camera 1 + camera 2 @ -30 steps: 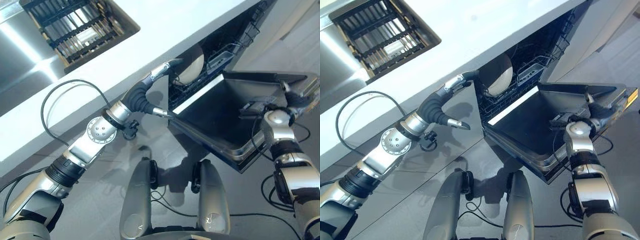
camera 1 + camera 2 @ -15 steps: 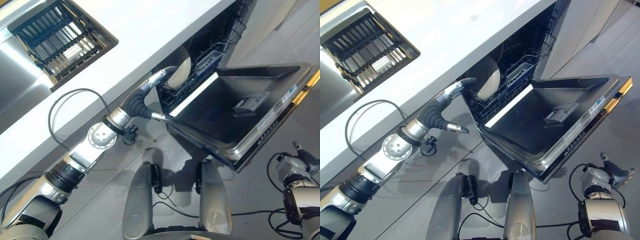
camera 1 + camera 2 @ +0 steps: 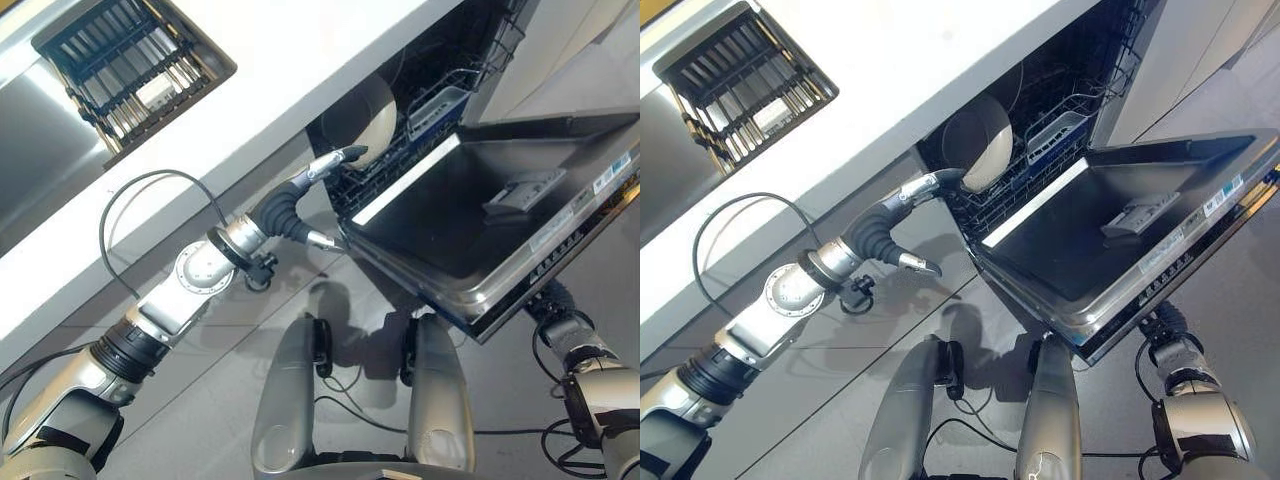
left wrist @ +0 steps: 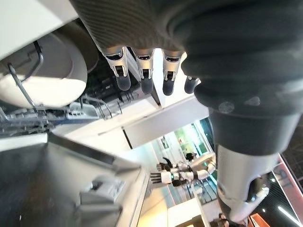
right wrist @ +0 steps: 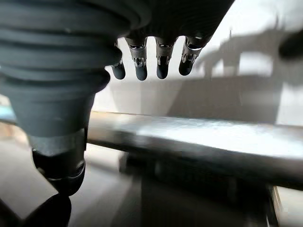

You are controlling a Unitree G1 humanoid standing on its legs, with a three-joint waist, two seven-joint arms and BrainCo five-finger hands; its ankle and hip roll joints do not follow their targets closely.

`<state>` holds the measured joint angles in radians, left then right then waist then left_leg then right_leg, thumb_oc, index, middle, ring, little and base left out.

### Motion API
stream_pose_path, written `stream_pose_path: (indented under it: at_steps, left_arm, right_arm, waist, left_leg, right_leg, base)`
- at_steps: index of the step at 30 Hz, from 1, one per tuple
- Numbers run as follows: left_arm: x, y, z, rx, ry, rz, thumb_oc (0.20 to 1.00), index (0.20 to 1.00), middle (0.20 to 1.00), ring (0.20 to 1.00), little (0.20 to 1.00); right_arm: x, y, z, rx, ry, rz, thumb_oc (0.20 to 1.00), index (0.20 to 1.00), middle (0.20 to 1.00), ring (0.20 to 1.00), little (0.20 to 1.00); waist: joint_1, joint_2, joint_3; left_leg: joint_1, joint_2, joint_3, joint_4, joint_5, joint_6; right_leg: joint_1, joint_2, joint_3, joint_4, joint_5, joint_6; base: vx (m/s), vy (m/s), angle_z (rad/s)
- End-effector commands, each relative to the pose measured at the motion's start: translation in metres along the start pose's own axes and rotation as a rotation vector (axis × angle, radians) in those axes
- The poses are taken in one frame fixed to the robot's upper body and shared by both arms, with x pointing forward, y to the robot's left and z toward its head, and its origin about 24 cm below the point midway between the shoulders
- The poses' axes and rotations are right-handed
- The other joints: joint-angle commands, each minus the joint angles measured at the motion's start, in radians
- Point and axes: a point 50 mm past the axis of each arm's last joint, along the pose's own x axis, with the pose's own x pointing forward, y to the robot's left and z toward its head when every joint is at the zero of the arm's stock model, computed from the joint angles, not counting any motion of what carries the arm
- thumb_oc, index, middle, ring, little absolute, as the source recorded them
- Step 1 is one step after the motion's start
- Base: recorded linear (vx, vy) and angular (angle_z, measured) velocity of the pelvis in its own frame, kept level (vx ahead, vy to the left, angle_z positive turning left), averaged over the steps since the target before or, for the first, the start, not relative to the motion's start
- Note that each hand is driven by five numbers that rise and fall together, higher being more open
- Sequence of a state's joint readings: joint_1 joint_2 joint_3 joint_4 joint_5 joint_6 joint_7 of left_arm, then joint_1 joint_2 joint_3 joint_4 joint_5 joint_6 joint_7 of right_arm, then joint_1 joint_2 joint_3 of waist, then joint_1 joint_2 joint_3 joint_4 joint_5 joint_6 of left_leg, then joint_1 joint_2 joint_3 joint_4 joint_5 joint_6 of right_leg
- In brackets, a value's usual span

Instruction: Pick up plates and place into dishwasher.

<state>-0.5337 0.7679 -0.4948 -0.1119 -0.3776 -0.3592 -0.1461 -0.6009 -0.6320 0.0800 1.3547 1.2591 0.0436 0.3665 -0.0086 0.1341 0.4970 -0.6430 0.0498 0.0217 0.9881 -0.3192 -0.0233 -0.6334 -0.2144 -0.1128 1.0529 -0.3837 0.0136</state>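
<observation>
**My left hand is open beside the plate in the dishwasher rack**

Nearest to me, low on my right side, is my right hand [image 5: 151, 66]. It is under the front edge of the open dishwasher door [image 3: 1110, 255]. In the right wrist view its fingers [image 5: 163, 64] are straight and they hold nothing. They are near the metal edge of the door, but I cannot tell if they touch it.

The door is folded down and its dark inner side faces up. A small grey dispenser [image 3: 1135, 213] sits on this inner side.

Further away, my left hand [image 3: 325, 168] reaches to the mouth of the dishwasher, at the left corner of the door. Its fingers are stretched out and relaxed, and the thumb [image 3: 322, 238] stands apart, so the hand is empty. The fingertips [image 4: 144, 84] are just beside the plate [image 3: 980, 155], but I cannot tell if they touch it.

The plate is cream-white and stands upright on its edge in the wire rack [image 3: 420, 125] inside the dishwasher.

Above the dishwasher is the white table [image 3: 270, 75]. Farthest from me, a dark grid rack [image 3: 735, 80] lies in the sink [image 3: 40, 140].
</observation>
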Motion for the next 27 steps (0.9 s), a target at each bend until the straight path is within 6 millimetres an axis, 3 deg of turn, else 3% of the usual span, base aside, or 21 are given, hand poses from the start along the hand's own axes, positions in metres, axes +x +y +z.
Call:
stream_pose_path:
  at_steps: [1, 6, 9, 11, 13, 14, 18, 20, 23, 27]
  left_arm:
    - [0.007, 0.012, 0.029, -0.013, -0.146, -0.001, 1.0, 1.0, 1.0, 1.0, 1.0]
    - [0.005, 0.017, 0.03, -0.037, -0.152, -0.039, 1.0, 1.0, 1.0, 1.0, 1.0]
    - [0.004, 0.014, 0.031, -0.086, -0.171, -0.088, 1.0, 1.0, 1.0, 1.0, 1.0]
    - [0.004, 0.008, 0.033, -0.218, -0.203, -0.19, 1.0, 1.0, 1.0, 1.0, 1.0]
    - [0.004, 0.005, 0.036, -0.286, -0.239, -0.234, 1.0, 1.0, 1.0, 1.0, 1.0]
    - [0.004, 0.002, 0.038, -0.338, -0.266, -0.274, 1.0, 1.0, 1.0, 1.0, 1.0]
    - [0.006, -0.011, 0.039, -0.47, -0.337, -0.417, 1.0, 1.0, 1.0, 1.0, 1.0]
    - [0.008, -0.018, 0.038, -0.544, -0.358, -0.476, 1.0, 1.0, 1.0, 1.0, 1.0]
    - [0.008, -0.031, 0.029, -0.596, -0.326, -0.564, 1.0, 1.0, 1.0, 1.0, 1.0]
    - [0.005, -0.043, 0.007, -0.598, -0.175, -0.551, 1.0, 1.0, 1.0, 1.0, 1.0]
  right_arm:
    - [0.017, 0.16, 0.035, 0.053, -0.129, 0.776, 1.0, 1.0, 1.0, 1.0, 1.0]
    - [0.003, 0.22, 0.055, 0.121, -0.164, 1.016, 1.0, 1.0, 1.0, 1.0, 1.0]
    - [-0.003, 0.241, 0.062, 0.103, -0.178, 1.058, 1.0, 1.0, 1.0, 1.0, 1.0]
    - [-0.007, 0.252, 0.069, 0.109, -0.198, 1.076, 1.0, 1.0, 1.0, 1.0, 1.0]
    - [-0.008, 0.254, 0.072, 0.113, -0.208, 1.075, 1.0, 1.0, 1.0, 1.0, 1.0]
    - [-0.007, 0.253, 0.071, 0.113, -0.206, 1.07, 1.0, 1.0, 1.0, 1.0, 1.0]
    - [-0.003, 0.251, 0.064, 0.107, -0.185, 1.049, 1.0, 1.0, 1.0, 1.0, 1.0]
    - [0.0, 0.249, 0.058, 0.107, -0.163, 1.02, 1.0, 1.0, 1.0, 1.0, 1.0]
    - [0.007, 0.236, 0.048, 0.103, -0.13, 0.951, 1.0, 1.0, 1.0, 1.0, 1.0]
    - [0.018, 0.212, 0.032, 0.089, -0.13, 0.793, 1.0, 1.0, 1.0, 1.0, 1.0]
  waist:
    - [0.058, 0.001, 0.009]
    - [0.08, -0.011, -0.001]
    - [0.092, -0.015, -0.008]
    - [0.101, -0.02, -0.015]
    - [0.103, -0.024, -0.017]
    - [0.106, -0.025, -0.023]
    - [0.112, -0.036, -0.039]
    - [0.113, -0.044, -0.052]
    - [0.118, -0.052, -0.074]
    - [0.12, -0.06, -0.113]
  left_leg:
    - [0.059, -0.078, 0.063, 0.017, -0.144, 0.136]
    - [0.06, -0.079, 0.047, 0.031, -0.148, 0.129]
    - [0.066, -0.079, 0.042, 0.031, -0.147, 0.126]
    - [0.078, -0.08, 0.038, 0.022, -0.144, 0.124]
    - [0.077, -0.079, 0.043, 0.003, -0.111, 0.126]
    - [0.094, -0.08, 0.034, 0.008, -0.141, 0.123]
    - [0.126, -0.075, 0.031, -0.025, -0.129, 0.116]
    - [0.14, -0.068, 0.035, -0.062, -0.093, 0.116]
    - [0.181, -0.059, 0.03, -0.111, -0.08, 0.109]
    - [0.256, -0.049, 0.026, -0.205, -0.049, 0.097]
  right_leg:
    - [0.017, 0.021, -0.024, -0.063, 0.023, -0.057]
    - [0.029, 0.009, -0.037, -0.054, 0.021, -0.053]
    - [0.039, 0.002, -0.046, -0.055, 0.022, -0.052]
    - [0.055, -0.002, -0.054, -0.063, 0.024, -0.052]
    - [0.061, -0.008, -0.067, -0.086, 0.053, -0.062]
    - [0.076, -0.004, -0.061, -0.078, 0.027, -0.052]
    - [0.115, -0.002, -0.072, -0.105, 0.033, -0.054]
    - [0.136, -0.005, -0.088, -0.142, 0.062, -0.064]
    - [0.188, 0.005, -0.098, -0.191, 0.071, -0.066]
    - [0.275, 0.019, -0.111, -0.284, 0.092, -0.064]
  base:
    - [0.03, -0.067, -0.02]
    - [0.03, -0.055, 0.01]
    - [0.03, -0.03, 0.1]
    - [0.02, -0.015, 0.23]
    - [-0.02, -0.005, 0.21]
    - [0.02, -0.001, 0.14]
    - [0.02, 0.004, 0.22]
    - [-0.05, -0.012, 0.13]
    - [0.04, -0.011, 0.02]
    - [0.05, 0.01, -0.01]
